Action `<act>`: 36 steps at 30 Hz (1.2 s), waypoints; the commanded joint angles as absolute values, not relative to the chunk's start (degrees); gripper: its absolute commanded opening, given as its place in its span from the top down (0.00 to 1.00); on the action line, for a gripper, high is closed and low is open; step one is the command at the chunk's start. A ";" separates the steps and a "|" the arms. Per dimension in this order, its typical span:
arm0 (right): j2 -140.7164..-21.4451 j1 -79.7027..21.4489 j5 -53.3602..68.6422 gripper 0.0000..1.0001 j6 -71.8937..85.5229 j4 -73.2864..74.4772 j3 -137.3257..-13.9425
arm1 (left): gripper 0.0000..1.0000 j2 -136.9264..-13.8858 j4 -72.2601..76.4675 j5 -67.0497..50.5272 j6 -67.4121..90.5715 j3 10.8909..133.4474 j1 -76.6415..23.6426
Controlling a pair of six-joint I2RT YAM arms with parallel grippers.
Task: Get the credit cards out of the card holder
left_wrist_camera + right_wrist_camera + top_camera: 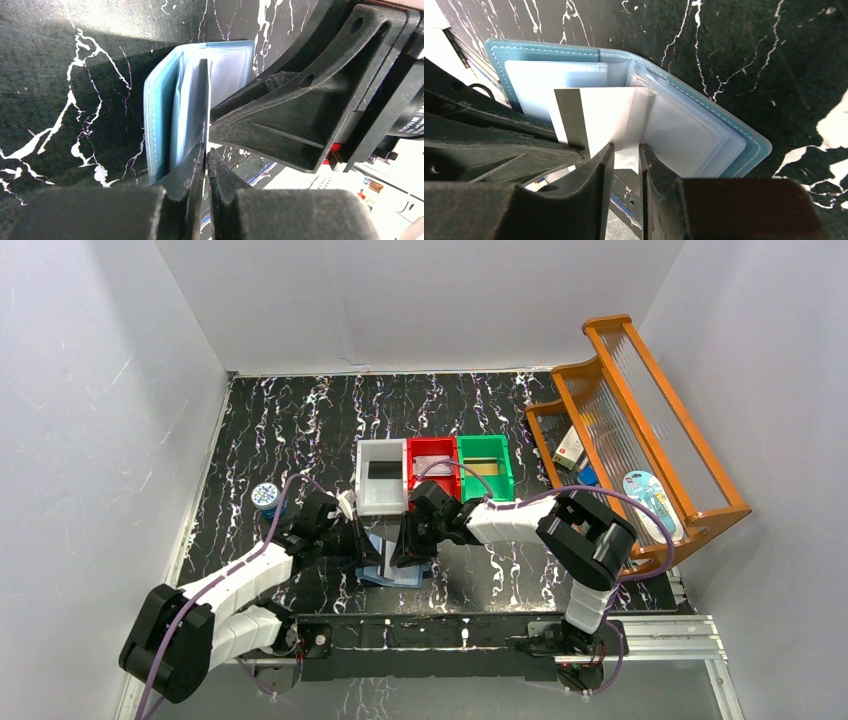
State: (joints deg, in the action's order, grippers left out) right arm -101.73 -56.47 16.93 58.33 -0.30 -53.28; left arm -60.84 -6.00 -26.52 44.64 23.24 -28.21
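The card holder (398,577), a blue wallet, lies open on the black marbled table near the front edge, paler inside with clear pockets (694,135). A pale credit card (599,112) with a grey stripe sticks partly out of a pocket. My left gripper (372,548) is shut on this card, which shows edge-on in the left wrist view (203,100), beside the wallet (160,115). My right gripper (624,148) stands just right of it, its jaws narrowly apart with the pale card showing between them. A black flat rectangle (382,470) lies in the white bin.
White (382,502), red (432,448) and green (485,483) bins stand in a row just behind the grippers. A round blue tin (265,495) sits to the left. A wooden rack (640,430) with small items stands at the right.
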 commanded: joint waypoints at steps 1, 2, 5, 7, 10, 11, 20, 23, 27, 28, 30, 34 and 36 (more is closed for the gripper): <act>-102.59 -55.96 16.35 0.67 58.77 -0.77 -51.65 | 0.93 -62.38 -3.39 -30.88 45.89 22.91 -28.21; -102.46 -55.94 16.28 0.67 58.80 -0.77 -51.42 | 0.91 -62.67 -4.60 -30.06 45.39 23.27 -28.21; -102.16 -55.75 15.94 0.67 59.05 -0.79 -50.99 | 0.88 -63.60 -6.93 -28.35 44.05 24.27 -28.21; -102.32 -55.56 15.91 0.67 59.03 -0.79 -50.92 | 0.85 -64.35 -7.21 -28.30 43.56 24.63 -28.22; -102.54 -55.53 15.99 0.67 59.02 -0.79 -50.93 | 0.83 -65.30 -7.59 -28.63 42.82 25.05 -28.21; -102.50 -55.53 16.00 0.67 59.01 -0.79 -50.91 | 0.83 -65.51 -7.64 -28.63 42.73 25.11 -28.20; -100.16 -54.98 14.78 0.60 57.35 -1.23 -51.03 | 1.00 -62.53 -10.18 -24.78 42.78 25.76 -28.20; -98.54 -54.16 13.32 0.58 56.26 0.55 -51.41 | 1.00 -60.91 -12.34 -23.35 42.15 26.24 -28.17; -98.20 -53.50 12.47 0.58 55.34 2.86 -51.68 | 1.00 -58.45 -14.17 -22.43 42.01 26.46 -28.23; -97.87 -53.52 11.35 0.58 54.74 4.19 -52.35 | 1.00 -57.70 -14.42 -22.29 42.03 26.71 -28.23; -96.79 -53.61 9.17 0.58 52.77 6.36 -53.73 | 1.00 -56.45 -14.71 -22.30 41.67 27.12 -28.21; -92.26 -53.52 6.18 0.52 49.63 8.13 -55.79 | 1.00 -53.60 -16.59 -22.14 40.42 29.96 -28.21; -89.49 -53.52 3.81 0.48 49.05 8.51 -56.05 | 1.00 -52.29 -18.76 -21.14 39.55 32.05 -28.21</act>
State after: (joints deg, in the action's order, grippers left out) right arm -95.96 -53.67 9.85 53.06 5.74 -52.73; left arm -55.51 -14.72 -22.20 41.69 27.05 -28.23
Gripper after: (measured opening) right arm 0.490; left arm 0.010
